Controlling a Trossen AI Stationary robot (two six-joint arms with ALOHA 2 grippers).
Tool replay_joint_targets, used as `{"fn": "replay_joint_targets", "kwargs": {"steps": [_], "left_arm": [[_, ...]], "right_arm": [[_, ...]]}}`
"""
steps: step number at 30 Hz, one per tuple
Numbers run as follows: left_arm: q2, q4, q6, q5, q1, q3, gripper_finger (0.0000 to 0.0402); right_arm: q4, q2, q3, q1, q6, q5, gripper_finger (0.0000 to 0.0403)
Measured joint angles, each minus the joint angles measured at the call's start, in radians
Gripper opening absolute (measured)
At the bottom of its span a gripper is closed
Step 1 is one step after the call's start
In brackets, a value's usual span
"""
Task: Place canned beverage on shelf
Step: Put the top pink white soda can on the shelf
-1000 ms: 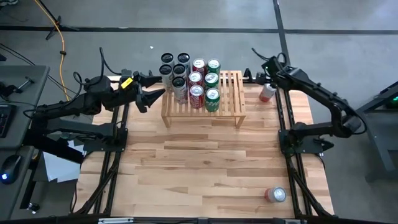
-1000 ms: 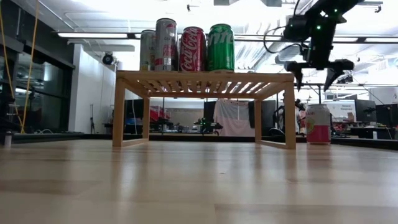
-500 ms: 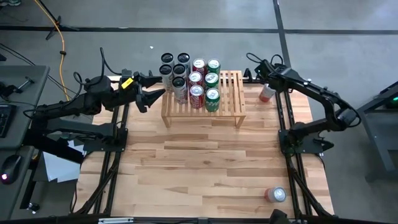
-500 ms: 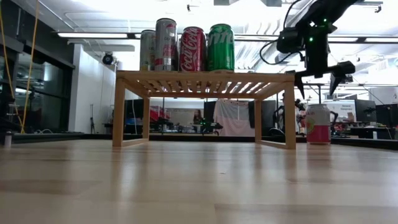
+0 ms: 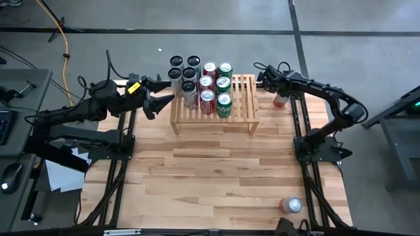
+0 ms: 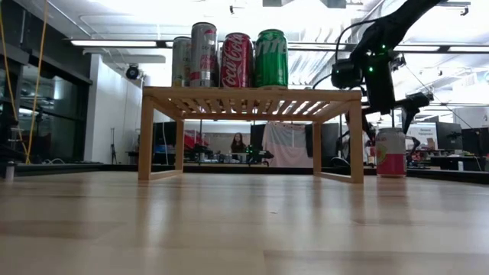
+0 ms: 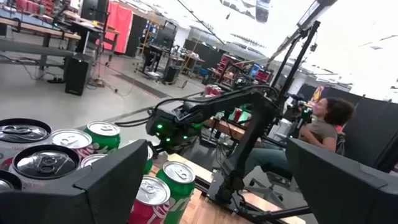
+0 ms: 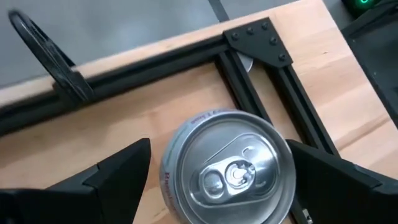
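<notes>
The right hand point(image 8: 214, 186) hangs wide open and empty directly above a pink-and-white can point(image 6: 390, 153) standing upright on the table point(image 5: 223, 170), just beside the wooden shelf point(image 5: 244, 98). A clean grasp likely means dropping straight down, centred on the silver lid, before closing. The left hand point(image 5: 165, 97), also open and empty, waits beside the shelf's eleven cans point(image 5: 199, 82).

Light-wood surface point(image 5: 216, 170) framed by black rails point(image 5: 303, 124), set on grey floor point(image 5: 197, 26) crossed by a yellow cable point(image 5: 64, 46). Off the left edge, a grey desk point(image 5: 20, 85) with a mouse point(image 5: 11, 176). Beyond, a seated person point(image 7: 323, 124) and a red cloth point(image 7: 117, 25).
</notes>
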Motion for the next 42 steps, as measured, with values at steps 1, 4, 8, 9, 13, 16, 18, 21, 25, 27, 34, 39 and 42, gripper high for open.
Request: {"fn": "replay_joint_targets", "kwargs": {"steps": [1, 4, 8, 9, 13, 16, 18, 21, 25, 27, 34, 39, 42], "left_arm": [[0.000, -0.001, 0.000, 0.005, 0.000, 0.000, 0.0374], [0.000, -0.007, 0.000, 0.006, 0.000, 0.000, 0.0374], [0.000, -0.010, 0.000, 0.006, 0.000, 0.000, 0.0374], [0.000, -0.010, 0.000, 0.006, 0.000, 0.000, 0.0374], [0.000, -0.010, 0.000, 0.006, 0.000, 0.000, 0.0374], [0.000, -0.010, 0.000, 0.006, 0.000, 0.000, 0.0374], [0.000, -0.010, 0.000, 0.006, 0.000, 0.000, 0.0374], [0.000, -0.010, 0.000, 0.006, 0.000, 0.000, 0.0374], [0.000, -0.010, 0.000, 0.006, 0.000, 0.000, 0.0374], [0.000, -0.007, 0.000, 0.006, 0.000, 0.000, 0.0374], [0.000, 0.000, -0.001, -0.022, 0.000, 0.000, 0.0374], [0.000, 0.000, 0.017, -0.025, 0.000, 0.000, 0.0374], [0.000, 0.000, 0.017, -0.029, 0.000, 0.000, 0.0374]], "right_arm": [[-0.004, 0.006, 0.000, 0.000, -0.008, -0.004, 0.0350], [-0.013, 0.015, 0.000, 0.000, -0.035, -0.017, 0.0346], [-0.018, 0.016, 0.000, 0.000, -0.077, -0.022, 0.0317], [-0.018, 0.015, 0.001, 0.000, -0.088, -0.025, 0.0306], [-0.022, 0.014, 0.001, 0.000, -0.143, -0.029, 0.0284], [-0.022, 0.007, 0.001, 0.002, -0.199, -0.043, 0.0284], [-0.030, -0.006, 0.001, 0.007, -0.228, -0.054, 0.0284], [-0.036, -0.051, -0.002, 0.018, -0.268, -0.067, 0.0284], [-0.038, -0.158, 0.005, 0.036, -0.327, -0.054, 0.0284], [-0.041, -0.221, 0.031, 0.046, -0.371, -0.044, 0.0284], [-0.050, -0.350, 0.268, 0.093, -0.707, -0.232, 0.0284], [-0.155, -0.298, 0.516, 0.205, -0.845, -0.339, 0.0284], [-0.209, -0.224, 0.654, 0.275, -0.903, -0.318, 0.0284]]}}
